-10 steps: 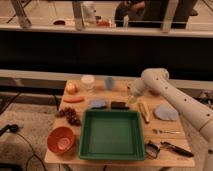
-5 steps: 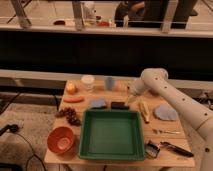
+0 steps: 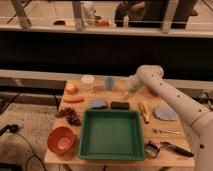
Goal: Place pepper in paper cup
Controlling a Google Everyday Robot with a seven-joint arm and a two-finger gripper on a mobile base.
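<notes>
Gripper (image 3: 126,96) hung low over the rear centre of the wooden table (image 3: 172,122), at the end of a white arm (image 3: 172,97) reaching in from the right w/ its elbow raised; its tip lay just right of a blue cup (image 3: 109,82) and behind a dark brown block (image 3: 119,105). Whether it was open or shut, or held anything, could not be told. Paper cup (image 3: 87,81), white and upright, stood at the rear, left of the blue cup and well apart from the gripper. Pepper (image 3: 73,99), an orange-red elongated item, lay on the table near the left edge, in front of a round yellow-red fruit (image 3: 71,88) and diagonally front-left of the paper cup, not in it. Other items: blue cloth-like piece (image 3: 98,103) beside the dark block; dark grapes (image 3: 70,116) at the left; orange bowl (image 3: 62,140) at front left; green tray (image 3: 111,135) at front centre; yellowish oblong item (image 3: 144,111) and blue plate (image 3: 165,113) at the right; small metal cup (image 3: 151,148) and a dark tool (image 3: 176,149) at front right.
</notes>
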